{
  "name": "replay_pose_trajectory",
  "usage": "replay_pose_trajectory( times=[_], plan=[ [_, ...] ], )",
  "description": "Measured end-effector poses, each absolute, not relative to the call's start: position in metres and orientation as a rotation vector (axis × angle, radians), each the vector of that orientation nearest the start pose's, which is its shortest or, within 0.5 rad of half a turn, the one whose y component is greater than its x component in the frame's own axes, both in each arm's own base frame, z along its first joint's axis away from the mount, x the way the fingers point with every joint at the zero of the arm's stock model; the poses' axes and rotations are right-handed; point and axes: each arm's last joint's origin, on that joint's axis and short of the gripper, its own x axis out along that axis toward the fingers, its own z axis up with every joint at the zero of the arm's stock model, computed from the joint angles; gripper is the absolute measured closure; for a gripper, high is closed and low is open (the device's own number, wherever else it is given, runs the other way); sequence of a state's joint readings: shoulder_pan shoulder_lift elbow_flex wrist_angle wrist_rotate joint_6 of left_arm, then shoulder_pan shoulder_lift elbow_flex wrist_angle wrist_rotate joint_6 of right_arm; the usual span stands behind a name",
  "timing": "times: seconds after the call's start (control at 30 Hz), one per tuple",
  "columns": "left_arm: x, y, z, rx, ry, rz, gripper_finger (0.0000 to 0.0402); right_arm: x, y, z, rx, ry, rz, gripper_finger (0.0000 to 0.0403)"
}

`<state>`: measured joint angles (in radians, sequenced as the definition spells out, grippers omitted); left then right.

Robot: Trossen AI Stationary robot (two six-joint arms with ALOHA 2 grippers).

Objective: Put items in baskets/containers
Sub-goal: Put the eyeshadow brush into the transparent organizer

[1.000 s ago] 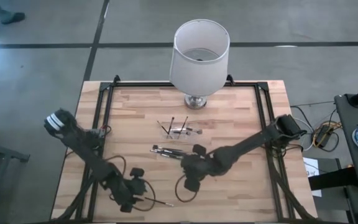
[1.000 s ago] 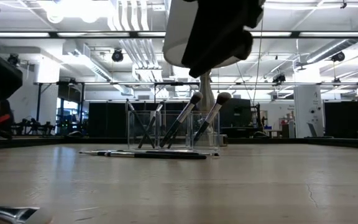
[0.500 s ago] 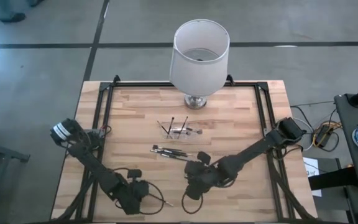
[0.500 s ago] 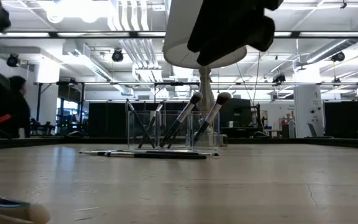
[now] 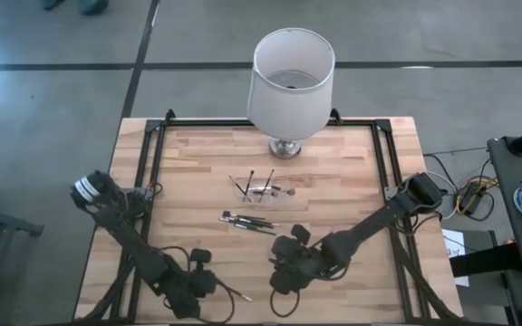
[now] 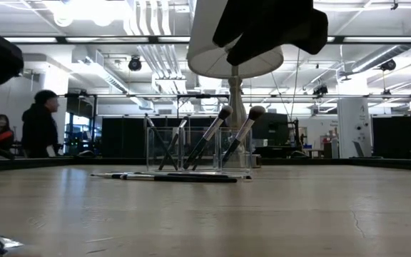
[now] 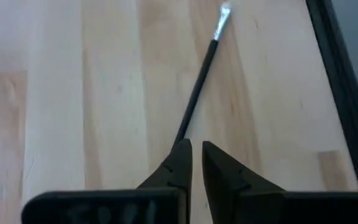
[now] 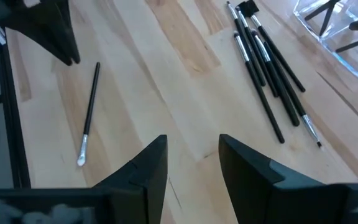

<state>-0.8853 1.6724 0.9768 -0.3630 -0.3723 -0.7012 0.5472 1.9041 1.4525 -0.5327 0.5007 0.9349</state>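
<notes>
At the lower left of the high view, our left tool (image 5: 208,292) had just pinched its fingers almost together over the near end of a lone brush (image 7: 199,87), where a second before they stood wide; we judged that grasp not yet made, with the lift yet to come. That brush was a thin black stick with a small pale tuft, lying flat on the pale, banded wood of the bench (image 5: 198,181). Our right tool (image 8: 190,165) hung unclenched and empty low in the middle of the high view, having drawn back from the loose brushes (image 5: 247,221), a bundle of slim dark handles with metallic ferrules. Just above them in that view stood the clear holder (image 6: 198,146), glassy and square-walled, with several brushes leaning inside.
</notes>
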Motion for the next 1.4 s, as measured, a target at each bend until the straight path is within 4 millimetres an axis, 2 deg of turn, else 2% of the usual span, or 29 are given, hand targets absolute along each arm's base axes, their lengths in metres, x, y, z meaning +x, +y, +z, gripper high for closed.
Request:
replay_pose_trajectory(
  times=[0.1, 0.23, 0.33, 0.5, 0.83, 1.1, 1.4],
  plan=[
    [0.215, -0.242, 0.167, 0.009, 0.958, -0.163, 0.0371, 0.353, 0.199, 0.222, 0.386, 0.777, -0.344, 0.0265],
    [0.218, -0.241, 0.156, -0.004, 0.988, -0.114, 0.0372, 0.352, 0.199, 0.221, 0.384, 0.779, -0.346, 0.0270],
    [0.220, -0.241, 0.159, -0.075, 0.976, -0.069, 0.0382, 0.351, 0.198, 0.219, 0.380, 0.784, -0.348, 0.0273],
    [0.220, -0.239, 0.161, -0.055, 0.970, -0.054, 0.0400, 0.352, 0.198, 0.213, 0.370, 0.769, -0.367, 0.0271],
    [0.219, -0.238, 0.155, -0.041, 1.010, -0.083, 0.0401, 0.372, 0.212, 0.185, 0.460, 0.759, -0.271, 0.0275],
    [0.219, -0.231, 0.148, 0.007, 1.009, -0.097, 0.0401, 0.379, 0.218, 0.174, 0.498, 0.758, -0.215, 0.0254],
    [0.221, -0.231, 0.144, 0.013, 0.998, -0.131, 0.0401, 0.387, 0.228, 0.177, 0.511, 0.679, -0.108, 0.0220]
  ],
)
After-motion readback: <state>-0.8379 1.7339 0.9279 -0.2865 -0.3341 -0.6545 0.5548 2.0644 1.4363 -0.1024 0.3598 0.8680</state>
